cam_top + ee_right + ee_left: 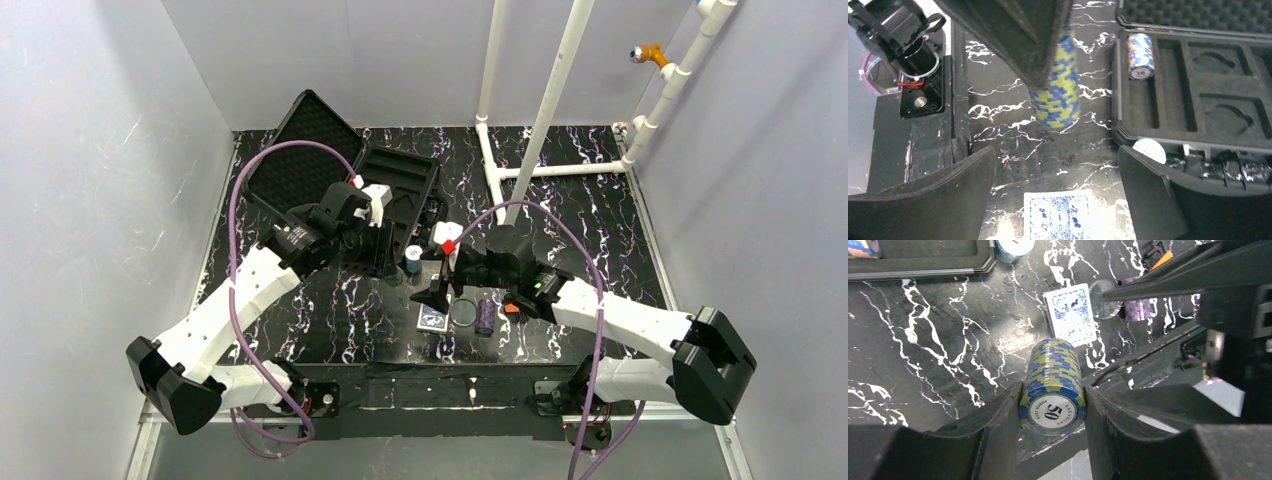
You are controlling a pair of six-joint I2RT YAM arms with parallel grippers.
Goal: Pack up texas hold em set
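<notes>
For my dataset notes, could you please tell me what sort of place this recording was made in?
Most likely a robotics lab test cell: plain pale walls box in a black marbled table, with a white pipe frame at the back and two robot arms bolted at its near edge.

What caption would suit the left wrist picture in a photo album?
Left gripper clamps a yellow-and-blue roll of poker chips over the black marbled table, a blue-backed card deck lying beyond.
</notes>
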